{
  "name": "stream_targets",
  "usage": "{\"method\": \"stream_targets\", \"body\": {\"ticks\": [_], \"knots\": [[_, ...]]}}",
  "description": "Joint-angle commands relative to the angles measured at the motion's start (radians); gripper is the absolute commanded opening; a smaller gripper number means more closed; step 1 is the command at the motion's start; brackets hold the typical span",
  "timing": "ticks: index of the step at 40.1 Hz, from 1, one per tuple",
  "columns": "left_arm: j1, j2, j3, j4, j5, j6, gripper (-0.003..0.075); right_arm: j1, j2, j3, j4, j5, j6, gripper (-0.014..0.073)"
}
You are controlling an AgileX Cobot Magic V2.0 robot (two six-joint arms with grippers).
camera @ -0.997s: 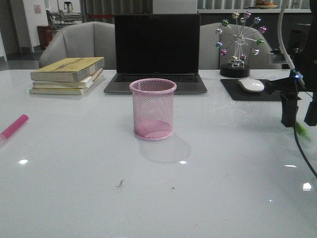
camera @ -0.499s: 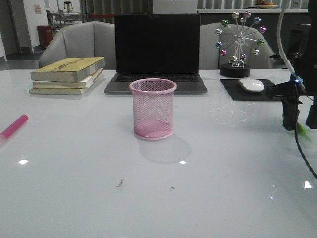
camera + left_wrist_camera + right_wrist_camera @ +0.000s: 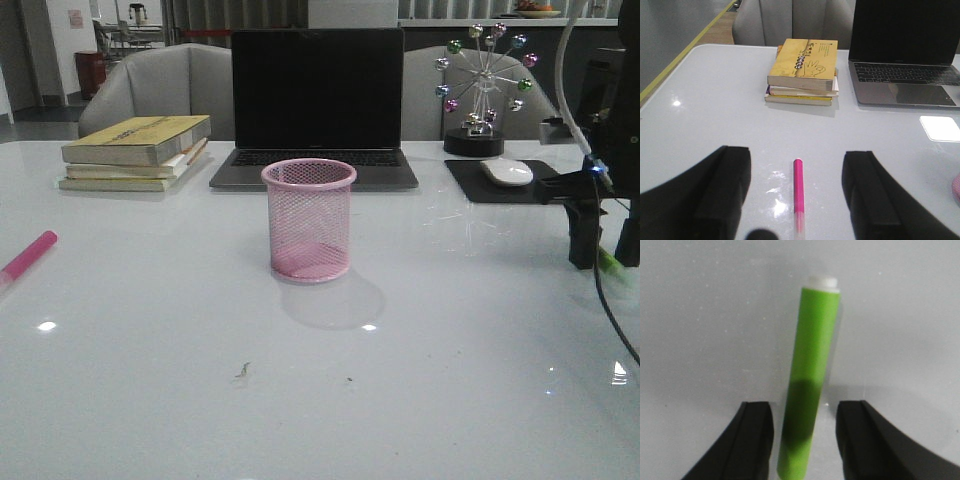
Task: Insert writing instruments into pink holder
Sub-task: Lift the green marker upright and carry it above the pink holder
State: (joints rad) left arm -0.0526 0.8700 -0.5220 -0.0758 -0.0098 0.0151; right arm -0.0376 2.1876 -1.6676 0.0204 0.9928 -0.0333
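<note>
Green marker (image 3: 810, 385) lying btwn right gripper (image 3: 805, 440) jaws, open, not touching, pink marker (image 3: 798, 197) lying on table far below part-open left gripper (image 3: 797, 200) jaws.

Very little writing can be read from where I stand. The top book (image 3: 803, 64) of the stack of books (image 3: 137, 152), at about ten o'clock from the pink holder (image 3: 309, 219), has a yellow cover with a dark band of printed characters running along it and a line drawing of a hand beside them; the characters are too small and blurred to make out, though they may be Chinese. The laptop (image 3: 316, 105), at twelve o'clock from the holder, shows a black screen and no legible brand mark. A small sign (image 3: 76, 18) on the far wall at eleven o'clock is unreadable.
</note>
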Motion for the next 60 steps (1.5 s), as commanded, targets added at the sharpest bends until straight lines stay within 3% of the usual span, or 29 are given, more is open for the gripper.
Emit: {"method": "stream_targets", "body": {"ticks": [1,5,8,9,21,36,48,60], "knots": [[-0.005,-0.005,-0.036,-0.006,-0.086,-0.003,0.0466,-0.001,-0.019,-0.015,-0.006,0.017,-0.01,0.0368],[-0.005,-0.005,-0.036,-0.006,-0.086,-0.003,0.0466,-0.001,-0.014,-0.015,0.003,0.017,-0.01,0.0222],[-0.005,-0.005,-0.036,-0.006,-0.086,-0.003,0.0465,-0.001,-0.014,-0.015,0.009,0.012,-0.01,0.0057],[-0.005,-0.005,-0.036,-0.006,-0.086,-0.003,0.0465,-0.001,-0.014,-0.015,0.014,0.009,-0.01,0.0046],[-0.005,-0.005,-0.036,-0.006,-0.086,-0.003,0.0465,0.026,-0.073,-0.019,0.143,-0.104,-0.069,0.0057],[-0.005,-0.005,-0.036,-0.006,-0.086,-0.003,0.0465,0.153,-0.287,-0.036,0.45,-0.475,-0.362,0.0057],[-0.005,-0.005,-0.036,-0.006,-0.086,-0.003,0.0465,0.298,-0.345,-0.035,0.527,-0.661,-0.517,0.0057],[-0.005,-0.005,-0.036,-0.006,-0.086,-0.003,0.0465,0.453,-0.373,0.058,0.586,-0.936,-0.519,0.0057]]}}
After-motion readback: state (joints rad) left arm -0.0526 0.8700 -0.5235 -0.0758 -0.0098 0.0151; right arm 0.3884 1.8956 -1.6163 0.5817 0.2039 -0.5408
